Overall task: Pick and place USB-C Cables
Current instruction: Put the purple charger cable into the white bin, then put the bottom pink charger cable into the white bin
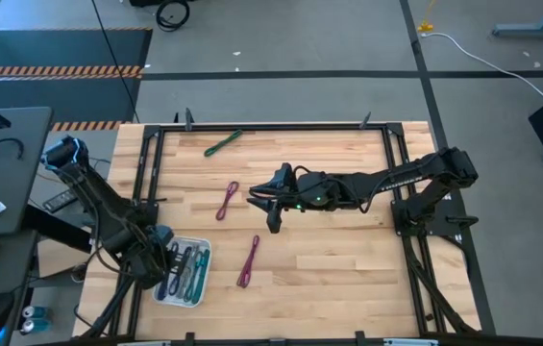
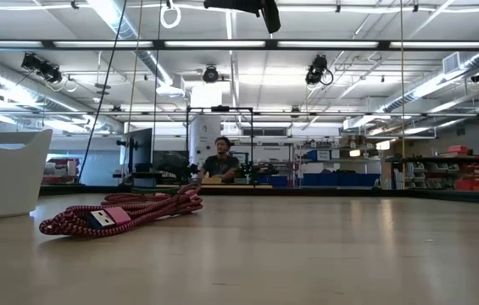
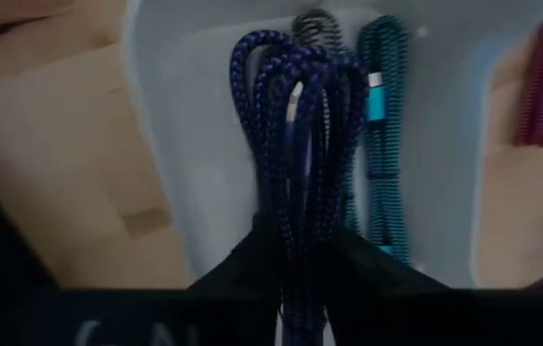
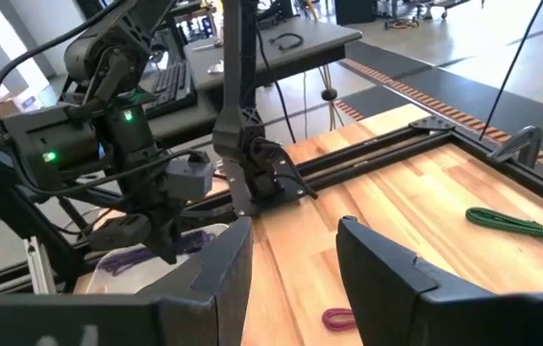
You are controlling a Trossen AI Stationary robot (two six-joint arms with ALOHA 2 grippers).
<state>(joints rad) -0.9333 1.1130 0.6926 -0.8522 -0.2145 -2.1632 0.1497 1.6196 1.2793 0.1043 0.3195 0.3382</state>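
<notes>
Wooden worktop: left end effector grips blue cable over white tray; right end effector open mid-worktop.

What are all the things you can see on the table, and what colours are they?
Table: one, light wood with a black frame.
Tray: one, white, at the table's near left corner.
Cables in the tray: teal and grey, lying side by side.
Blue cable: one, held over the tray by the left gripper.
Green cable: one, near the far edge.
Magenta cables: two, one mid-table, one nearer, beside the tray.
Person: one, in the room far behind the table.
Left gripper: dark, above the tray, shut on the blue cable.
Right gripper: dark, open, above the table's middle.
</notes>
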